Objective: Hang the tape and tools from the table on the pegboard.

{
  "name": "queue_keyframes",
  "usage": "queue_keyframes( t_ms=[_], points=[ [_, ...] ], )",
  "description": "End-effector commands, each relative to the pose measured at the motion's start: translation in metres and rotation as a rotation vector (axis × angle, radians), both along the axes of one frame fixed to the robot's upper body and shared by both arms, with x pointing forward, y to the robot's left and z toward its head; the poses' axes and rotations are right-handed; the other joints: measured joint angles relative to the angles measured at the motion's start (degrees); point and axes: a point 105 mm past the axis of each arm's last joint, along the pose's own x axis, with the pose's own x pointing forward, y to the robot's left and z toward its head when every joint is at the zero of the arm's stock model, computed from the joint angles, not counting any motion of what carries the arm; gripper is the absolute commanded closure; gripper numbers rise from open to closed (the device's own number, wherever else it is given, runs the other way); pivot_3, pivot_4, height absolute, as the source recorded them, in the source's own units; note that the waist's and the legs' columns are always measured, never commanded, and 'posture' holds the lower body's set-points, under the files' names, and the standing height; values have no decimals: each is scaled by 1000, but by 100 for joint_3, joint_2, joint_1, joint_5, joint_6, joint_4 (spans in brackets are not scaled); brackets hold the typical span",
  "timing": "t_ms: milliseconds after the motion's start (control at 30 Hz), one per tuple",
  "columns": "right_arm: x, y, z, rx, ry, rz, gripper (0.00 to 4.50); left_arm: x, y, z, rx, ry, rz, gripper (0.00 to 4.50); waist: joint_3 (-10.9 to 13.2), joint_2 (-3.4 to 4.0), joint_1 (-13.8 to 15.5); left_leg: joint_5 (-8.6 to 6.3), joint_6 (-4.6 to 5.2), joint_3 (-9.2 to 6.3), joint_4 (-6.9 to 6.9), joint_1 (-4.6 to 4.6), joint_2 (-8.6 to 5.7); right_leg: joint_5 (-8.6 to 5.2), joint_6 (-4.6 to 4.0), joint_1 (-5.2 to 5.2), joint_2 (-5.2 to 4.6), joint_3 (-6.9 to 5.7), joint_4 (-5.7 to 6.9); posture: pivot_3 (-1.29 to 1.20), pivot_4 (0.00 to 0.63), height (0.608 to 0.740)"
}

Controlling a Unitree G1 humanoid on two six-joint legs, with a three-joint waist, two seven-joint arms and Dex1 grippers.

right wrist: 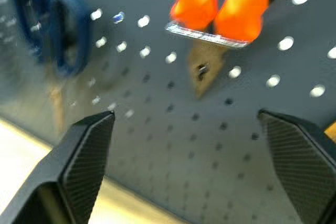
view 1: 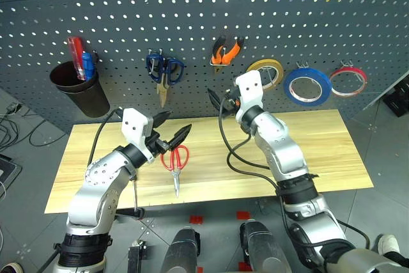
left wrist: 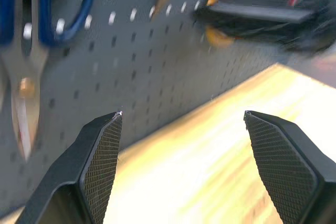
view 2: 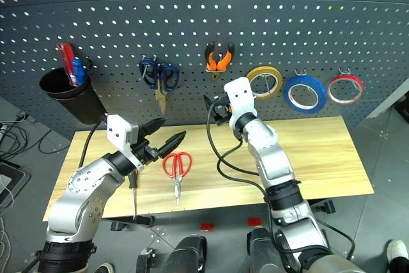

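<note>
The orange-and-black pliers [view 1: 225,52] hang from a hook on the dark pegboard [view 1: 192,11], and the blue tape [view 1: 307,86] hangs further right. My right gripper [view 1: 217,99] is just below the pliers, open and empty; the right wrist view has the pliers [right wrist: 220,14] above its spread fingers [right wrist: 86,150]. On the wooden table [view 1: 307,145] lie the red-handled scissors [view 1: 175,161] and a slim screwdriver [view 2: 134,199], partly hidden by my left arm. My left gripper [view 1: 171,127] hovers open just above and left of the red scissors, holding nothing.
Blue-handled scissors [view 1: 165,71], a yellow roll [view 1: 265,71] and a thin red ring [view 1: 347,81] also hang on the board. A black cup [view 1: 80,87] at the left holds red and blue screwdrivers. A black cable [view 1: 233,151] trails from my right arm over the table.
</note>
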Motion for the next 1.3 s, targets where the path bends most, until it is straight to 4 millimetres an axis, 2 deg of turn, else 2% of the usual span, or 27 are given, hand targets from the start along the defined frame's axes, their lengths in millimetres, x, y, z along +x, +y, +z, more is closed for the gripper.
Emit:
queue_keyframes(
  t_ms=[33, 100, 233, 433, 633, 867, 1000, 1100, 1200, 1300],
  points=[
    [-33, 4, -1, -45, 56, 159, 7, -2, 5, -12, -7, 69, 69, 440, 0, 0, 2, 0, 0, 0, 0, 0, -1, 0, 0, 1, -1, 0, 1, 11, 227, 740],
    [-53, 6, -12, -89, 125, 260, 0, -3, 9, -28, -1, 160, 129, 29, 0, 0, 3, -1, 2, -3, 1, 1, -1, 0, 0, 4, -1, 0, -1, 6, 230, 740],
    [-87, 4, -38, -183, 250, 382, 0, -13, 23, -78, 99, 394, 290, 29, 0, 0, 1, -11, 19, -5, 0, 1, -2, 0, 0, 5, 0, -1, -1, -6, 235, 740],
    [-107, 6, -49, -219, 334, 430, 0, -24, 30, -121, 165, 620, 472, 29, 1, -2, 4, -13, 24, -10, 2, 2, -7, 0, 0, 8, 1, -5, 1, -16, 241, 740],
    [-119, 9, -53, -237, 364, 471, 0, -32, 22, -138, 159, 713, 498, 29, 1, -2, 5, -13, 23, -11, 2, 1, -5, 0, 0, 9, -2, -5, -5, -27, 250, 740],
    [-130, 13, -51, -207, 408, 518, 0, -20, 8, -155, 117, 766, 528, 29, 1, -3, 12, -13, 23, -10, 3, 2, -7, 0, 0, 11, -4, -5, -5, -38, 255, 740],
    [-142, 13, -54, -227, 441, 570, 0, -16, 4, -162, 78, 812, 557, 29, 1, -3, 13, -13, 24, -11, 3, 2, -8, 0, 0, 14, -5, -6, -6, -54, 258, 740],
    [-143, 13, -54, -231, 449, 567, 0, -14, 2, -169, 21, 859, 590, 29, 0, -2, 13, -13, 25, -11, 3, 7, -8, 0, 0, 18, -5, -7, -5, -63, 261, 740],
    [-142, 11, -54, -230, 458, 548, 0, -12, 1, -170, 2, 867, 598, 581, -2, 2, 11, -14, 26, -13, 3, 18, -9, 0, 0, 33, -5, -10, -9, -70, 263, 740],
    [-140, 10, -54, -229, 468, 536, 0, -13, 1, -170, 3, 868, 595, 1487, -2, 2, 10, -14, 26, -21, 1, 35, -8, 0, 0, 61, -5, -17, -29, -72, 263, 740]
  ],
)
